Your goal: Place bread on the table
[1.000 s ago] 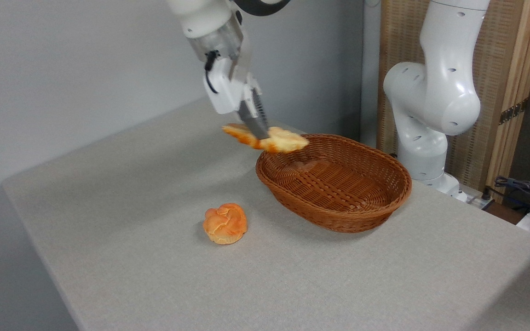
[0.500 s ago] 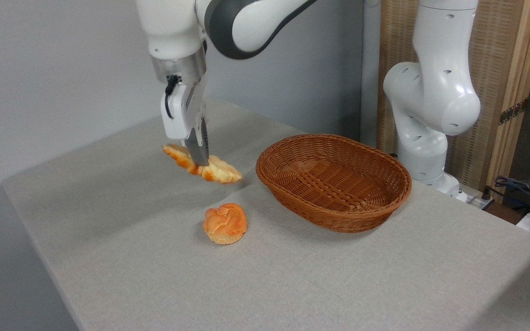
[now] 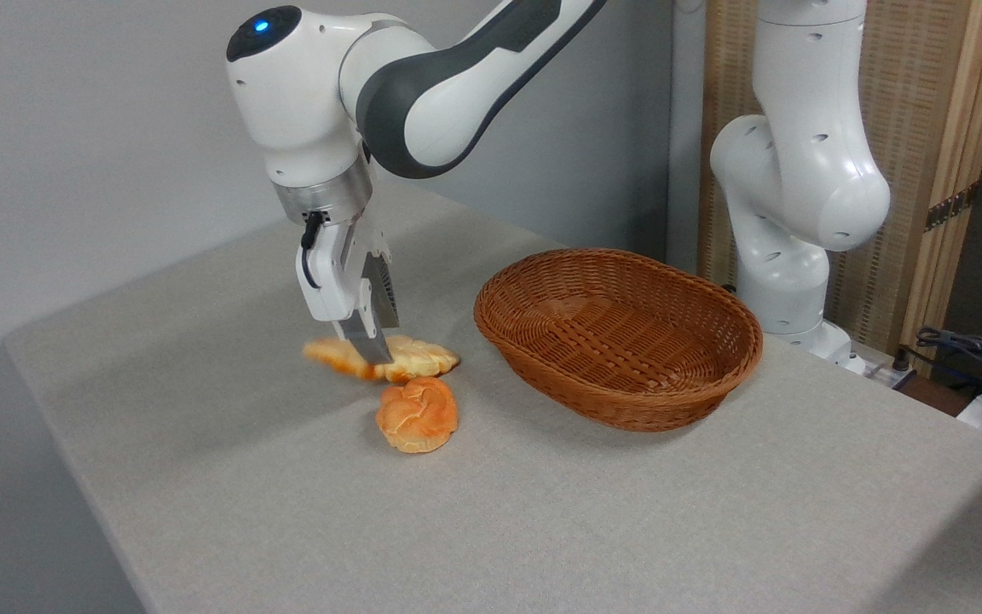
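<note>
Currently: my tool (image 3: 369, 348) opening to release long flat leaf-shaped braided bread (image 3: 410, 359), pale golden-yellow, orange-brown at edges and left tip. Fingers sit left of loaf middle, across narrow width. Loaf lies level at or just above light grey speckled surface (image 3: 627, 512); contact not resolvable. Small round orange knotted bun (image 3: 417, 414) just beside, in front; brown oval wicker basket (image 3: 619, 333) to right, apart. Judgement: light, holds shape unsupported, so fairly stiff; crust likely crushable. Mid-length pinch across width looks best.
</note>
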Robot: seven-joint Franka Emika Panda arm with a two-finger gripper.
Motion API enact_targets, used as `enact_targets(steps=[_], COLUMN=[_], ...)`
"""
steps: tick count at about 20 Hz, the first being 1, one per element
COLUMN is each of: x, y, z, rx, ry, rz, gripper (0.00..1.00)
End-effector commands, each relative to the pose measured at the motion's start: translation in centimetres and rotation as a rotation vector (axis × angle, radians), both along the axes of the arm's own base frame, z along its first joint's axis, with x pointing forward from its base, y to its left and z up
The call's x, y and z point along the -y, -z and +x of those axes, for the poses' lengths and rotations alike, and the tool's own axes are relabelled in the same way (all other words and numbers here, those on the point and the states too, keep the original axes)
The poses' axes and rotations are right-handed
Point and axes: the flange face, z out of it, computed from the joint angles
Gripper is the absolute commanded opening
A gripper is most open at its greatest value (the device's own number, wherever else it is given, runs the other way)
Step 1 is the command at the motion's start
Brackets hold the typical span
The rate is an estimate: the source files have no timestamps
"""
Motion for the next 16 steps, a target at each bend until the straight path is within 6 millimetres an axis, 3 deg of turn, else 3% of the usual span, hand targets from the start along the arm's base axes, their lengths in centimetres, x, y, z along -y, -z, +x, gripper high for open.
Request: enact_targets(steps=[1,4,7,9,13,16], x=[-0.4,-2.4,-3.9,-4.7,-6.6,-7.1], y=[-3.2,-7.8,-15.0,-18.3,-20.5,-20.8], z=[1.6,3.2,3.4,3.2,2.0,1.6], rx=[0.054,0.105,0.116,0.125,0.124,0.107], ry=[-0.061,-0.257,-0.429,-0.509,-0.56,-0.588], rz=[-0.002,0.01,0.032,0.027,0.023,0.026], gripper=[1.0,1.0,1.0,1.0,1.0,1.0])
